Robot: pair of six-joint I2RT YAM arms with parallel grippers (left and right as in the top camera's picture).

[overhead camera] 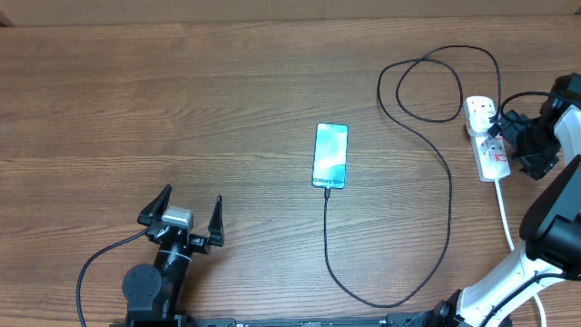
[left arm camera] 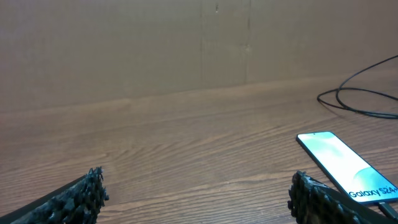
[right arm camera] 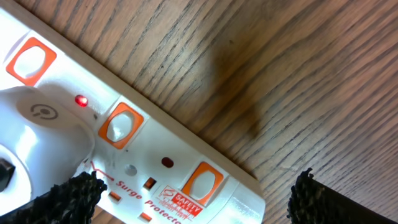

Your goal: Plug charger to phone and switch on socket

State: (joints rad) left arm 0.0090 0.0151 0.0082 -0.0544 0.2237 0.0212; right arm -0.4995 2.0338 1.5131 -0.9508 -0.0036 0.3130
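I am holding my right pincer [right arm camera: 193,190] wide and empty just over the socket [overhead camera: 495,162] at the right. My left pincer [overhead camera: 192,202] is gaping empty, near left. I am risking pressing the wrong one of the orange switches [right arm camera: 122,124], or snagging the charger [overhead camera: 449,195] and tugging it from the phone [overhead camera: 330,155] mid-table. I am counting one phone, one charger, one socket and three switches.

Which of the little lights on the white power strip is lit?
The red light between the corner switch and the middle switch of the socket glows. The other light, further along, is dark.
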